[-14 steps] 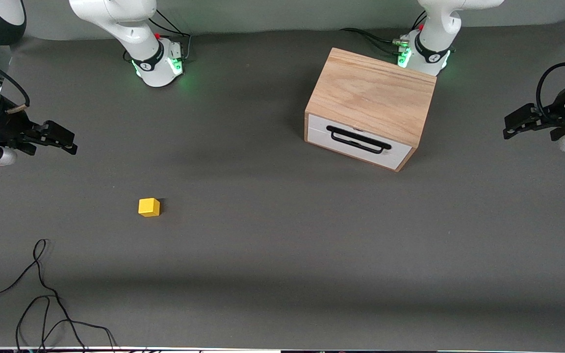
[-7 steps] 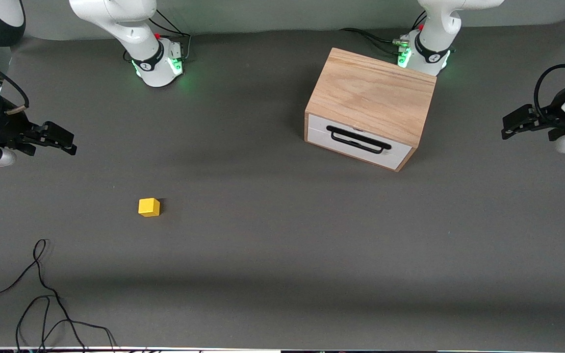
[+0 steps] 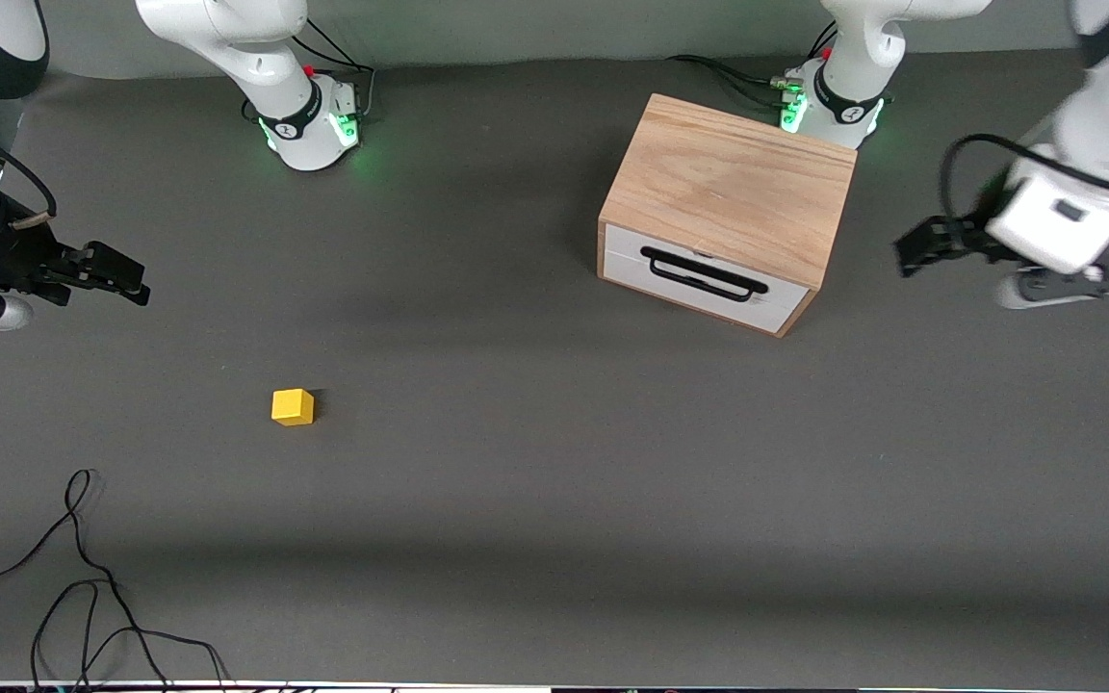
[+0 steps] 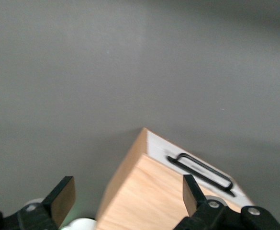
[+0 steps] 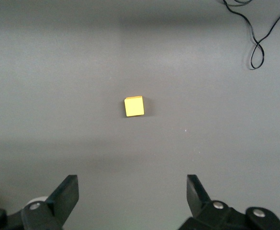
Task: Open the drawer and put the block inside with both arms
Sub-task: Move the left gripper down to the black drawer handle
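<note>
The light oak cabinet (image 3: 728, 183) stands toward the left arm's end of the table, its drawer (image 3: 699, 289) shut, white front and black bar handle (image 3: 704, 273) facing the front camera. My left gripper (image 3: 911, 252) hangs open and empty in the air beside the cabinet. In the left wrist view the cabinet top (image 4: 149, 201) shows at the bottom, with the handle (image 4: 199, 171) above it. The yellow block (image 3: 293, 406) lies on the mat toward the right arm's end. My right gripper (image 3: 131, 279) hovers open and empty; its wrist view shows the block (image 5: 134, 106) ahead of the open gripper (image 5: 132, 191).
A loose black cable (image 3: 83, 577) curls on the mat near the front edge at the right arm's end, also seen as a loop of cable (image 5: 259, 48) in the right wrist view. The two green-lit arm bases (image 3: 309, 125) (image 3: 834, 106) stand along the back edge.
The left arm has swung in from the table's end toward the cabinet, bringing its gripper much closer to it. The right gripper, the block and the drawer have not moved.
</note>
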### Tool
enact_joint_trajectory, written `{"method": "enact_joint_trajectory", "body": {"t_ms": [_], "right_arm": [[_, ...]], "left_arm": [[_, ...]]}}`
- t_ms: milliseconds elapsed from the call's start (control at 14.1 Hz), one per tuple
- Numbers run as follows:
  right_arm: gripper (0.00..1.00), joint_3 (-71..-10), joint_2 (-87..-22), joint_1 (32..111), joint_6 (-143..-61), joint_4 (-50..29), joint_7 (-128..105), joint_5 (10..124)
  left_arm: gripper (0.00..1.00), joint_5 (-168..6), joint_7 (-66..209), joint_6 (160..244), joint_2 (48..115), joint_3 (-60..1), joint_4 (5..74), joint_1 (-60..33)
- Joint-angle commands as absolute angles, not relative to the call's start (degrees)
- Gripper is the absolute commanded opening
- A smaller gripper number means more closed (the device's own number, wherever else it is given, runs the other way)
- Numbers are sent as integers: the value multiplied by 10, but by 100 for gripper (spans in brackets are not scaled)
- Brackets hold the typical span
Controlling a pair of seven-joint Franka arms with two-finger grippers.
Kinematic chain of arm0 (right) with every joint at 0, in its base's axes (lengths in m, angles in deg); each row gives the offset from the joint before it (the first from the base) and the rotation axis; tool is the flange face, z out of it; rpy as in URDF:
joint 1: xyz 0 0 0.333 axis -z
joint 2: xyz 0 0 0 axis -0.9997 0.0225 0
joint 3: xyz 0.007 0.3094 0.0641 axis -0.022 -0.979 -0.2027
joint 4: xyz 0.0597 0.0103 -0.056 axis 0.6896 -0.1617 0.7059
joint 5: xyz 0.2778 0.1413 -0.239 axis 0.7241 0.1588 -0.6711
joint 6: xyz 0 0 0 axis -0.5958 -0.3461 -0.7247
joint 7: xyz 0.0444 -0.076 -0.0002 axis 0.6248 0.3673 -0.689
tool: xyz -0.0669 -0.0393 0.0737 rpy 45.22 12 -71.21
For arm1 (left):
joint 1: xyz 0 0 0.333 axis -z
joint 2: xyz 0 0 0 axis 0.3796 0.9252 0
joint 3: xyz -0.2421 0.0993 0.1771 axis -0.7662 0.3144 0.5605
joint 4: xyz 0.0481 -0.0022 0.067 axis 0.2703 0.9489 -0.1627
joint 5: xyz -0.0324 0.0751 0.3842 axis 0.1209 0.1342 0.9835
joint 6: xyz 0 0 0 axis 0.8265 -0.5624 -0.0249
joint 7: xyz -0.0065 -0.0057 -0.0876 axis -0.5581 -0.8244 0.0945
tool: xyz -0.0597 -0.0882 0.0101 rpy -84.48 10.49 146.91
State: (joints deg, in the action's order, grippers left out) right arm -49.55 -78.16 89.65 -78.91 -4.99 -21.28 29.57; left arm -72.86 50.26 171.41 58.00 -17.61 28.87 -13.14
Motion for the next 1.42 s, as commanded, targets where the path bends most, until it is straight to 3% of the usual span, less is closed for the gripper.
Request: {"method": "enact_joint_trajectory", "body": {"t_ms": [0,566,1345], "right_arm": [[100,-492,-787,896,-789,-54,-218,298],[100,-492,-785,896,-790,-55,-218,298],[100,-492,-786,896,-802,-71,-217,298]], "left_arm": [[100,-731,348,1724,599,-179,286,-78],[100,-731,-122,1789,636,-179,286,41],[100,-764,-201,1727,647,-179,293,56]]}}
